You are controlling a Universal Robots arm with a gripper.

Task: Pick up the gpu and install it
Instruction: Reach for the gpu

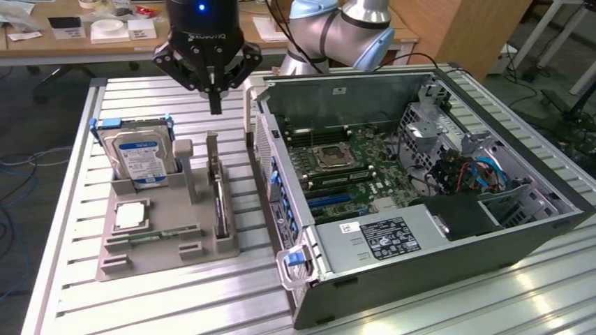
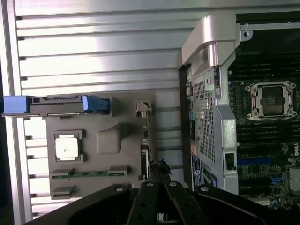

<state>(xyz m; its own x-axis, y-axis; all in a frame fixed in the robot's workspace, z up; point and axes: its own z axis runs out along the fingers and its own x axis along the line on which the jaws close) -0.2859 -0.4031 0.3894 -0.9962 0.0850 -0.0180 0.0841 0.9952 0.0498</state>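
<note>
Hovering fingers pressed together, gpu upright in tray below.

Greys and silver on my feed, with blue accents.

I see the gpu black-faced in a dull grey tray. The hard drive is silver with a blue-and-white label and bright blue side rails. The table is pale silver, striped by its ribbed slats. The claw is black, with a blue light on its body. Inside the dark grey case, the motherboard is green with blue slots.
</note>
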